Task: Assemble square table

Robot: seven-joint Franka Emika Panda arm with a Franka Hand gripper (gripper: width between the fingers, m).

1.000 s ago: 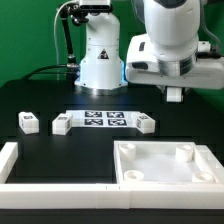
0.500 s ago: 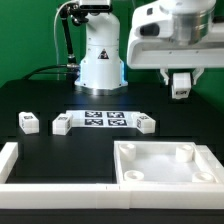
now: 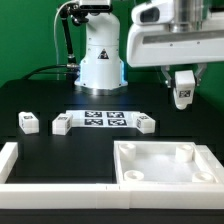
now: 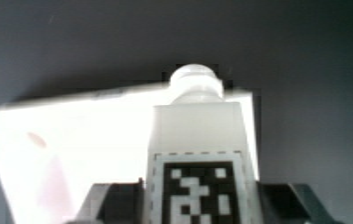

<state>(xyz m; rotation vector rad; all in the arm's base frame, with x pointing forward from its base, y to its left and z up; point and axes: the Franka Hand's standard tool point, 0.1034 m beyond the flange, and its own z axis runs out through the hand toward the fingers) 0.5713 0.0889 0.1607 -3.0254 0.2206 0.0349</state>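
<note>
My pincer [image 3: 183, 80] is clamped on a smooth white plastic leg [image 3: 184, 95], rounded at its tip, bearing a black-and-white square tag [image 4: 201, 185]; it hangs above the black desk [image 3: 60, 95]; the rimmed square top [image 3: 158, 165], round-socketed, lies below.

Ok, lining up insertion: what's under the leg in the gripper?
The white plastic square tray-like tabletop and black table; the small white tagged leg hides anything directly beneath.
</note>
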